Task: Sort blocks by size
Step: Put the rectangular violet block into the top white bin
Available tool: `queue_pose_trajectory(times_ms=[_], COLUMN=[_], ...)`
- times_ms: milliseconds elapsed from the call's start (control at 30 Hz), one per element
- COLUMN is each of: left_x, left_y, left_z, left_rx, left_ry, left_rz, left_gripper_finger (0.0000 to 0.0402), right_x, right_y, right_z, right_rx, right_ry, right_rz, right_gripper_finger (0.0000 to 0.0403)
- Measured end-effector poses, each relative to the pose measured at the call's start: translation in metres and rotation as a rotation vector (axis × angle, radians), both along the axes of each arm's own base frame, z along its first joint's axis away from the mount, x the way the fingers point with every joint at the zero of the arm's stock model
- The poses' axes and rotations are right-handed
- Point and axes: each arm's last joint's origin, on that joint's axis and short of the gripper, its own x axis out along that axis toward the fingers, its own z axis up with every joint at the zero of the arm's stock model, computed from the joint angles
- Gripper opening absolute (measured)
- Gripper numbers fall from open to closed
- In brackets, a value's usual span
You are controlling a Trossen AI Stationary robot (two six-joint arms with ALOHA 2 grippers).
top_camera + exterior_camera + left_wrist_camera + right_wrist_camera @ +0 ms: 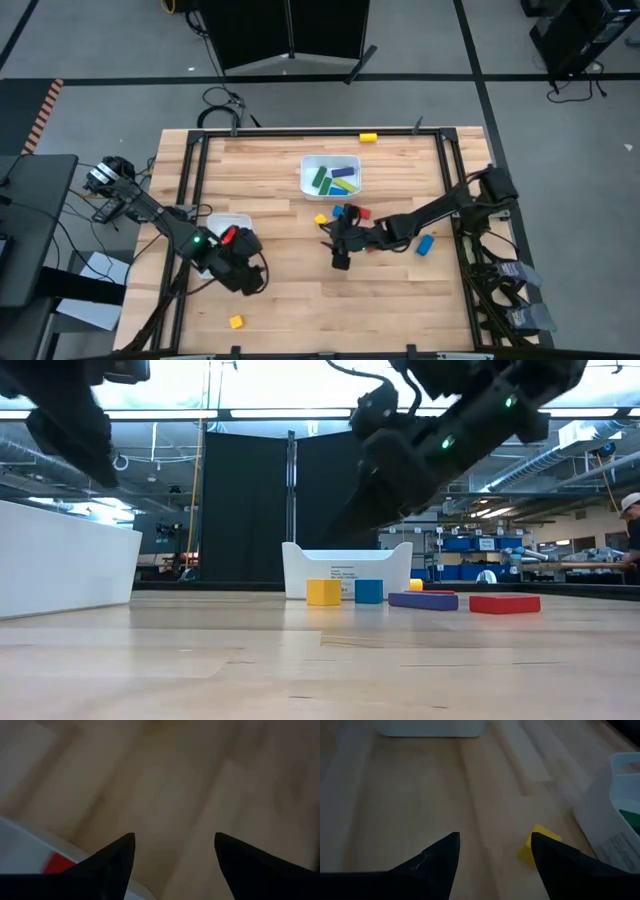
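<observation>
Overhead, the right gripper [340, 258] hovers empty by the loose blocks [345, 213] mid-counter, just below the tray [308, 168] that already holds long bars, while the left gripper [243, 277] waits near the second tray [236, 220]. Level with the counter [320, 660], cubes and bars lie unsorted before that tray. Each wrist view shows its fingers spread wide, the right's near a yellow cube [538, 842], likely its next pick.

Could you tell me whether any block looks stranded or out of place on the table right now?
Yes: one yellow block sits alone at the table's far edge, and another yellow block lies alone near the front edge.
</observation>
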Motion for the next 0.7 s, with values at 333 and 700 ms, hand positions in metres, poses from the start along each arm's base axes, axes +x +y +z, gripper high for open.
queue_pose_trajectory(times_ms=[333, 700], left_x=[-0.009, -0.006], left_y=[-0.028, -0.070], left_z=[-0.007, -0.008], left_rx=[-0.326, -0.473], left_ry=[0.213, 0.382], left_rz=[-0.200, -0.163], left_gripper_finger=[0.0279, 0.0279], right_x=[0.011, 0.011], right_y=[-0.003, -0.011], right_z=[-0.005, -0.006], right_rx=[-0.056, -0.058], right_ry=[-0.108, -0.103], right_rz=[-0.076, -0.137], right_gripper_finger=[0.0259, 0.0259])
